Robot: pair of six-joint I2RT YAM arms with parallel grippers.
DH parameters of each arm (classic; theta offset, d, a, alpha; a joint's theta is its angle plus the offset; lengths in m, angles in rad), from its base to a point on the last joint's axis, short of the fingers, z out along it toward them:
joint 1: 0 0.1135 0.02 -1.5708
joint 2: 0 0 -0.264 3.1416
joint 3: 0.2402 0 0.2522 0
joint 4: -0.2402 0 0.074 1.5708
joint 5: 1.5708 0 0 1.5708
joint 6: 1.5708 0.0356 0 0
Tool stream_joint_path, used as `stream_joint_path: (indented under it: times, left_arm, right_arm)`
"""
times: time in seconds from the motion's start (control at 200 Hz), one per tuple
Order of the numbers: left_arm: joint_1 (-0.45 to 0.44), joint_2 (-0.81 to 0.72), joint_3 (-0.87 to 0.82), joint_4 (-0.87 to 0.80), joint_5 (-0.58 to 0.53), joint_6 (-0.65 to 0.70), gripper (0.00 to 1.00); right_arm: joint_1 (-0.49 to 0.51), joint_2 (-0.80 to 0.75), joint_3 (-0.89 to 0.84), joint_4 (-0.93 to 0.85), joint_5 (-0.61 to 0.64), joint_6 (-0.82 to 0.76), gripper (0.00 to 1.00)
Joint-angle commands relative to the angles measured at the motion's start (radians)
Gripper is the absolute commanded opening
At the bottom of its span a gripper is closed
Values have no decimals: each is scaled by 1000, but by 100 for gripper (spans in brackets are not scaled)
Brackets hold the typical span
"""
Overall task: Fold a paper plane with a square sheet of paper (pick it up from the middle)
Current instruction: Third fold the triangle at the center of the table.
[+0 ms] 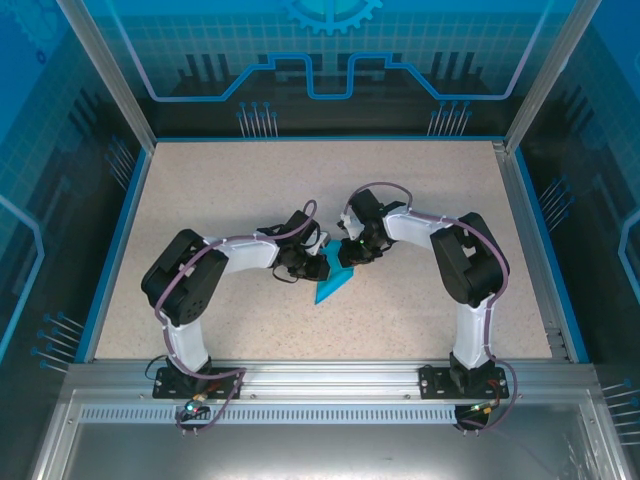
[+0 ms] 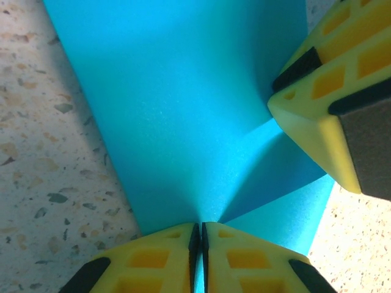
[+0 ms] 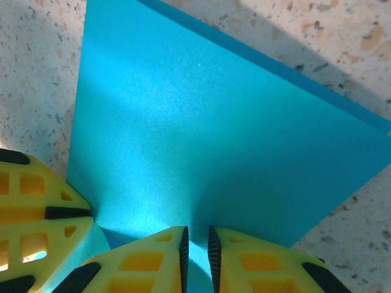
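Observation:
The cyan-blue square sheet of paper [image 1: 330, 287] lies folded into a narrow pointed shape at the middle of the table, its tip toward the near edge. My left gripper [image 1: 318, 262] is shut on a pinched ridge of the paper [image 2: 177, 110], its pads [image 2: 201, 227] almost touching. My right gripper [image 1: 346, 257] meets it from the other side. Its jaws [image 3: 197, 231] stand a narrow gap apart, with a raised ridge of the paper [image 3: 201, 140] running into the gap. Each wrist view shows the other gripper's yellow finger [image 2: 330, 91] [image 3: 36, 207] resting against the sheet.
The speckled beige tabletop [image 1: 220, 190] is bordered by a blue rim and aluminium frame posts [image 1: 110, 70]. Both arms bend inward, elbows out toward the sides, with bare table behind and in front of them.

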Motion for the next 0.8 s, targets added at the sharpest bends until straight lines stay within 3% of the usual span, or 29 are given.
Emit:
stream_joint_path:
  times: [0.0, 0.37, 0.595, 0.795]
  left_arm:
    - [5, 62, 3, -29, -13, 21, 14]
    - [6, 123, 58, -23, 48, -45, 14]
    - [6, 147, 90, -15, 76, -97, 14]
    - [7, 154, 99, -26, 72, -85, 14]
  right_arm:
    - [-15, -52, 9, 8, -27, 33, 23]
    - [-72, -384, -221, 104, -1, 205, 29]
    - [-23, -511, -436, 294, -88, 383, 21]
    - [75, -486, -555, 548, -145, 580, 14]
